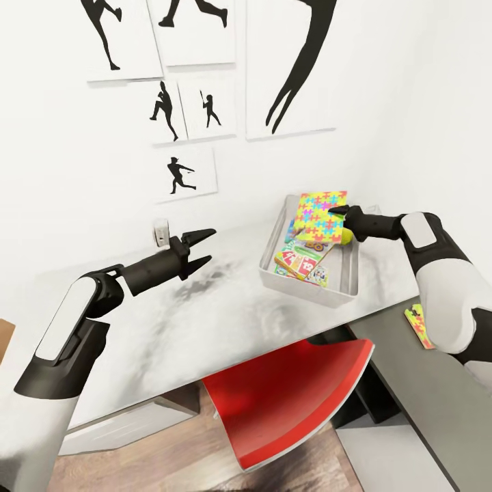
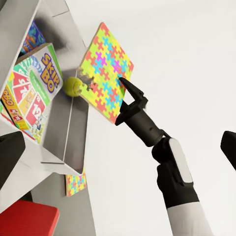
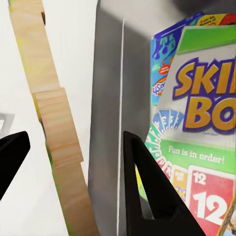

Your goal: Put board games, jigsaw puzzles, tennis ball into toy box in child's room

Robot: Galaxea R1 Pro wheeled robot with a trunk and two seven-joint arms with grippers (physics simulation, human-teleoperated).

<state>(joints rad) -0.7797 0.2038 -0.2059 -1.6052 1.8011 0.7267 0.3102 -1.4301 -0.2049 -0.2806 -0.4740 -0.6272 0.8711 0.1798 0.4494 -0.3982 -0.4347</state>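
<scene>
- White walls hung with black ballplayer prints (image 1: 181,174) back a pale table (image 1: 205,321), with the toy box (image 1: 342,290) near its right end.
- Inside the box lie the SKIP-BO box (image 1: 304,260) and another game box beneath it; the tennis ball (image 2: 73,86) lies inside at the box's right side, just beside the puzzle.
- Step in hand, as I judge it: the right gripper (image 1: 339,213) is bringing a jigsaw puzzle (image 1: 320,213) over the box. Its jaws stand narrow, pinched on the puzzle's edge, and the puzzle hangs tilted, its lower edge over the box's contents.
- Next move likely calls for lowering the puzzle flatter over the games, then opening the jaws; tilted as it is, it may lean on the rim or slide out.
- Left gripper (image 1: 195,249) hovers over bare table well apart from the box, jaws wide and empty.
- A second puzzle (image 1: 419,326) lies on the lower dark desk (image 1: 424,403) at the right, beside the right arm; it is yet to be fetched.
- A red chair (image 1: 287,396) is tucked under the table's front edge and could crowd the base when reaching lower.
</scene>
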